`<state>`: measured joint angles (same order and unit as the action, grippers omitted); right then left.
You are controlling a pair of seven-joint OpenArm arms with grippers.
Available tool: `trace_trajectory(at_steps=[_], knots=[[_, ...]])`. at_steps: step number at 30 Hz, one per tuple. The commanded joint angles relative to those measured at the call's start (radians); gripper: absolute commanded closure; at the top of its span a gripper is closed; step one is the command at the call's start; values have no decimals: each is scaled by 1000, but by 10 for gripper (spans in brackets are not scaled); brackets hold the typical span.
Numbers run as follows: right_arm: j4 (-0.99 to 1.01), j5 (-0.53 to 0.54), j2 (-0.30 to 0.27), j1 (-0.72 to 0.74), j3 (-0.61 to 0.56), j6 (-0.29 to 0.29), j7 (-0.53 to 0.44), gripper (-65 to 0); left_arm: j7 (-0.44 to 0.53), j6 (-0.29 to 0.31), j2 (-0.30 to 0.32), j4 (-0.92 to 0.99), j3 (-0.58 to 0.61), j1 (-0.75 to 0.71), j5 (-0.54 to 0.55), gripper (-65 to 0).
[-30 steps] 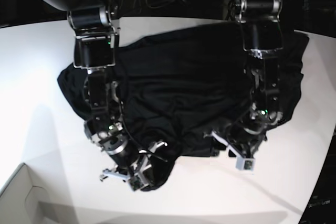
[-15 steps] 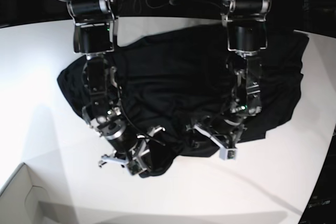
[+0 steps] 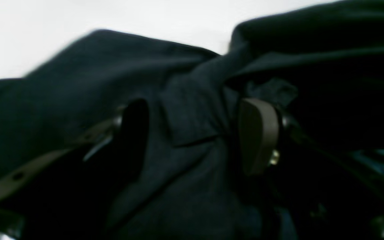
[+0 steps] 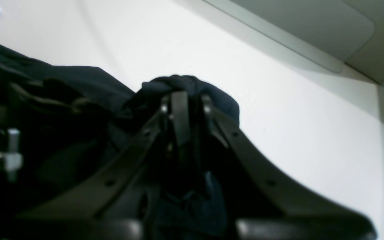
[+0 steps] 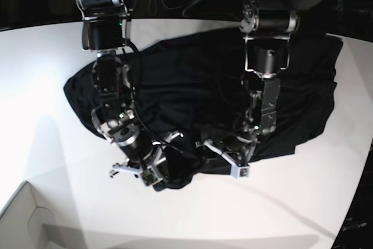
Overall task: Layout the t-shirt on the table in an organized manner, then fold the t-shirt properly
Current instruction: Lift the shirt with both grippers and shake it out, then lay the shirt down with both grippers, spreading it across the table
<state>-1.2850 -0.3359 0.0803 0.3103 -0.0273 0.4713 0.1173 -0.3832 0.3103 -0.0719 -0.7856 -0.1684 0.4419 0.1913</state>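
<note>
T-shirt (image 5: 204,91): rumpled, spread across table (image 5: 46,144), near hem bunched. Right gripper (image 4: 182,110): clamped on hem fold, presumably for pulling flat. Left gripper (image 3: 195,133): wide, straddling a fold, unclosed, seemingly poised to pinch.

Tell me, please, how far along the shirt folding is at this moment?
Early. The t-shirt lies rumpled on the table, neither flat nor folded. In hand: the right pincer is shut on a bunched edge, and the left pincer is open, straddling a fold. Spreading, smoothing and every fold remain.
</note>
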Motion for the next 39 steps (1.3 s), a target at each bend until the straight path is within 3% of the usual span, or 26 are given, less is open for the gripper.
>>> trace_trajectory(at_steps=[1,4,11,16,22,25,32,35,39], knots=[[-23,13,5,26,-1,-6,-31,-55,26,8,-1,2,17,38,15,-411],[-23,13,5,26,-1,-6,-31,-55,43,8,1,32,76,47,15,-351],[-15,13,3,26,-1,-6,-31,-55,119,8,1,24,85,42,17,0],[-14,13,-10,25,-3,-6,-28,-58,119,7,13,-5,76,62,17,0],[-14,13,-29,30,-9,-6,-20,-73,119,0,96,-146,0,116,17,0],[-14,13,-27,31,-26,-6,-20,-155,117,0,149,-157,-7,170,17,0],[-18,11,-43,28,-109,-6,-20,-413,117,0,269,-157,-9,225,17,0],[-23,11,-46,28,-92,-6,-20,-455,117,2,329,-159,-9,219,17,0],[-9,13,-70,28,-3,-6,-20,-460,122,7,399,-157,-55,150,23,0]])
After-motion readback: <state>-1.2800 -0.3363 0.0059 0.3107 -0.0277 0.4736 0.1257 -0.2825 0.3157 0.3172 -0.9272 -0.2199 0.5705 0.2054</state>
